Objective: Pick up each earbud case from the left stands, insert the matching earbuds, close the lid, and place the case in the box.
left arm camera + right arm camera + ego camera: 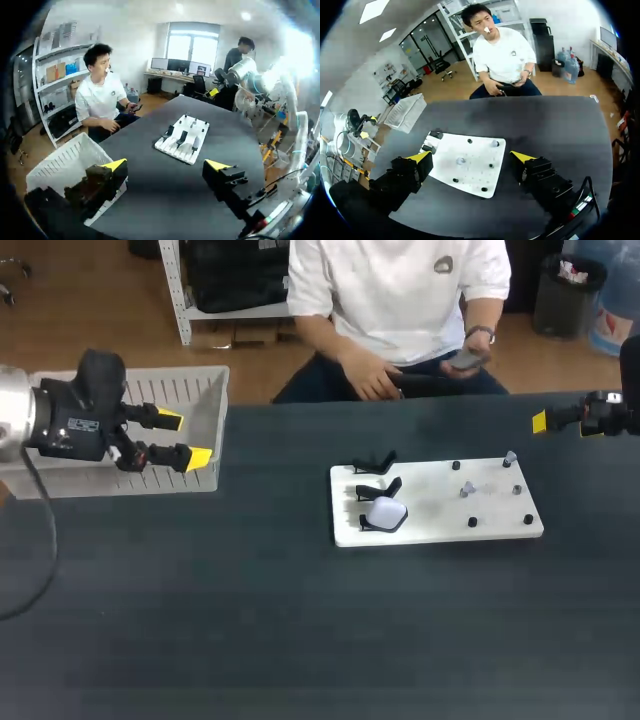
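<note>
The dark surface point(250, 640) stretched wide between the white slatted box point(215, 390) at its far left edge and the white board point(440, 525) right of middle. My left hand point(185, 438) hung over the box's near right corner, fingers spread. My left arm covered much of the box's inside. My right hand point(470, 156) sat by the far right edge, also spread, with the board ahead of it. The white earbud case point(386, 512) sat on the nearest of three black stands point(378, 487) on the board's left side, well apart from both hands. Small greyish pieces point(467, 488) on the board's right half were too small to identify.
</note>
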Robot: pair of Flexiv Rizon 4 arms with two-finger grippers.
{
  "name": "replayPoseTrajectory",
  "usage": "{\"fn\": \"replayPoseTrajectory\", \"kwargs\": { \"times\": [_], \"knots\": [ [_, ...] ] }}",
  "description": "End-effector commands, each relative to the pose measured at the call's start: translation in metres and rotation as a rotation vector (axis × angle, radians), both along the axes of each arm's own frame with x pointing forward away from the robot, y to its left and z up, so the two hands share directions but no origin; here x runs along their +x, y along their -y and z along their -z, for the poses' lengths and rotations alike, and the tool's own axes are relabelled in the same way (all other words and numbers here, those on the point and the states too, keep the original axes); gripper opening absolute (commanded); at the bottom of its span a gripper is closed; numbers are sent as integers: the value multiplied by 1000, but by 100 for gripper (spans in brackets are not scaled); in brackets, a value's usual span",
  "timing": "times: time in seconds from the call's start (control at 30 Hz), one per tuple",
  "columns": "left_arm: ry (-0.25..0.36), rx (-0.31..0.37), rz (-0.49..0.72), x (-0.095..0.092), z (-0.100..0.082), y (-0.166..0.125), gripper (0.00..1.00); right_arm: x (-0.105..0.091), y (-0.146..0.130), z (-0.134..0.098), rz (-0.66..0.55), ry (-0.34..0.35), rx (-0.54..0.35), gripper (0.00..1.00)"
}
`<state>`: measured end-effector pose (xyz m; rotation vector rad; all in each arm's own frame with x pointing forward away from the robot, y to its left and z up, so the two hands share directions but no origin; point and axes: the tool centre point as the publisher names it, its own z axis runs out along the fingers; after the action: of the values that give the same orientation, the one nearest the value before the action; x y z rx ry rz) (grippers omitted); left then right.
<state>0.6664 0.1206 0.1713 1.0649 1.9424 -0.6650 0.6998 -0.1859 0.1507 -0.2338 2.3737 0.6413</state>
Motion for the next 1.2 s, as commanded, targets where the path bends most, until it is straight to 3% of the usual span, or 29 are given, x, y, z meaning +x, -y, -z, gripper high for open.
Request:
{"fn": "replayPoseTrajectory", "kwargs": {
  "times": [0.03,0.53,0.73,1.2],
  "knots": [
    [215,-236,313,-1,1,-8,100,0,0,0,0,0,0,100],
    [229,-228,292,-5,3,-6,100,0,0,0,0,0,0,100],
    [219,-164,228,-17,12,27,100,0,0,0,0,0,0,100],
    [94,-125,412,-13,59,119,100,0,0,0,0,0,0,100]
  ]
}}
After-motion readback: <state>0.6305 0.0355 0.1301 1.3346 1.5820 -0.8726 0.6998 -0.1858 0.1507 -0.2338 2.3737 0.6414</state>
